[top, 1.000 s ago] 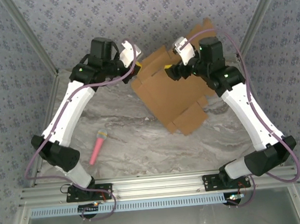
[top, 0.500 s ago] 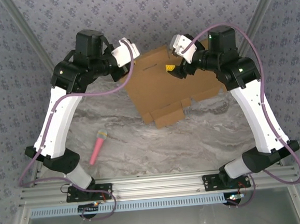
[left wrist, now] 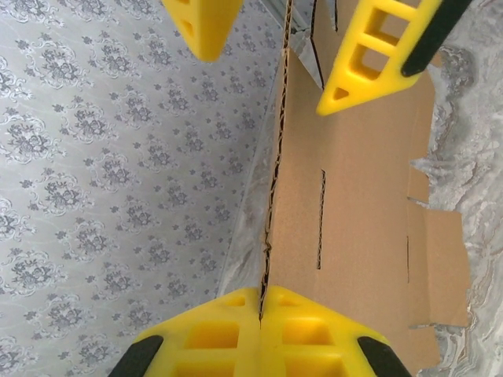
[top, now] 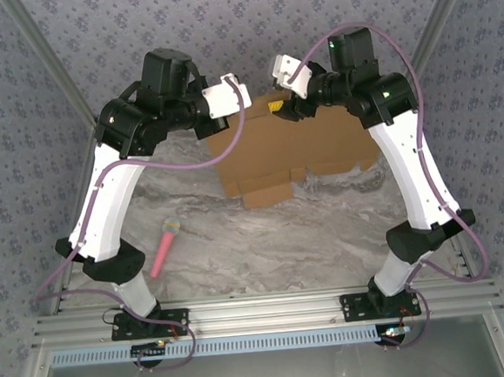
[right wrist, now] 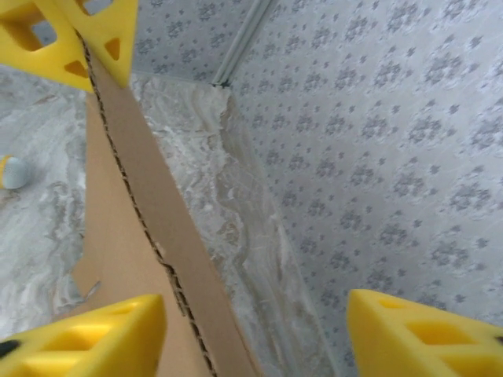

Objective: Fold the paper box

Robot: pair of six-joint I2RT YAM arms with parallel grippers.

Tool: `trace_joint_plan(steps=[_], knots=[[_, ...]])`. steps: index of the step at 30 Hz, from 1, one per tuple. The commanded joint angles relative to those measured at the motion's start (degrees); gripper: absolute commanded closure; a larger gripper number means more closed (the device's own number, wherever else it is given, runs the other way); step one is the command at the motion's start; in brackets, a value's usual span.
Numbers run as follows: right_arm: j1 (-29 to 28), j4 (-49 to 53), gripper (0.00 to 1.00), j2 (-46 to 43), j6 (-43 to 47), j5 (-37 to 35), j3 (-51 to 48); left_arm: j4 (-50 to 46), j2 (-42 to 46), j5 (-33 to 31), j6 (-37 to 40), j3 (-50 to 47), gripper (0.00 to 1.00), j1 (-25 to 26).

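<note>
Within the last second the flat brown die-cut cardboard paper box [top: 319, 148] swings from a skewed lie at right of centre to square-on at the far end of the grey marbled bench [top: 325, 235], and both arms rise and close in over its far edge. We read this as lifting and aligning, no fold yet made: flaps and slots are flat and unfolded. The left end effector [left wrist: 260, 302] pinches the sheet's thin edge, fingers pressed together on it. The right end effector [right wrist: 255, 306] is spread wide, the edge passing between its fingers, nearer one of them. Count: one cardboard sheet, one small pink pen-like stick [top: 164, 249] lying well apart at near left, two arms, two end effectors.
</note>
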State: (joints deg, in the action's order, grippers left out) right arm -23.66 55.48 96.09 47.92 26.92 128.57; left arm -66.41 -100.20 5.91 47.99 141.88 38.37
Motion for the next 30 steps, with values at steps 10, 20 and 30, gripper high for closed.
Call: trace_joint_plan(steps=[10,20,30], knots=[[1.42,5.53,0.75,2.96,3.06,4.85,3.35,1.45,1.23,-0.74,1.69,2.18,0.99,0.36],[3.11,4.98,1.0,1.11,1.33,8.51,2.8,2.15,1.59,0.65,-2.1,1.33,0.68,-0.43],[11.22,-3.97,1.0,-6.83,-9.54,18.24,-5.2,16.65,13.24,15.19,-15.23,-21.05,0.32,-12.24]])
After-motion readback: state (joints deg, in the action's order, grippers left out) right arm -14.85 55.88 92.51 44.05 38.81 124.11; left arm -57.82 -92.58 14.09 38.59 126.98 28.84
